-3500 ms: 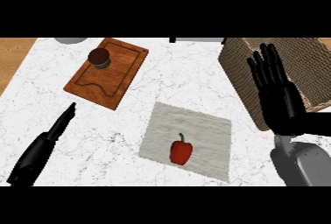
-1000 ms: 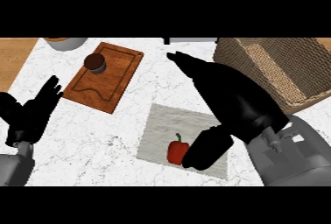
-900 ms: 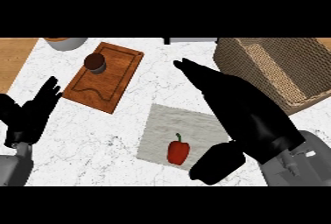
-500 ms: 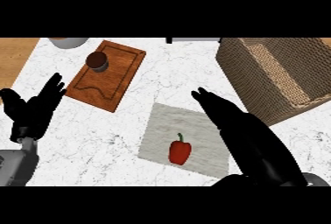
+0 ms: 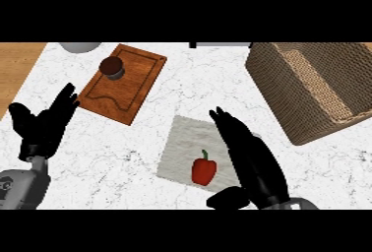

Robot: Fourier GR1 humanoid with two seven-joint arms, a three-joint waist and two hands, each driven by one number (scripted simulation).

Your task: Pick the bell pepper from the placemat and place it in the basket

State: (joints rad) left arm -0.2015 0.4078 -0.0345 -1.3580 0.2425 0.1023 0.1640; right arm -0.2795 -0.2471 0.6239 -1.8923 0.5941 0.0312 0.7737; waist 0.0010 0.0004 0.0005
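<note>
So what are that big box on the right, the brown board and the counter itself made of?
The tan rectangular basket looks woven, like wicker or rattan: a fine criss-cross weave covers its walls. The reddish-brown cutting board looks like wood with a matte finish, showing faint grain and a groove carved along its edge. The white countertop looks like polished marble, with thin grey veins, though it could be an imitation.

Kitchen: marble counter point(image 5: 145, 147), wooden cutting board point(image 5: 123, 83), wicker basket point(image 5: 320, 88).
</note>
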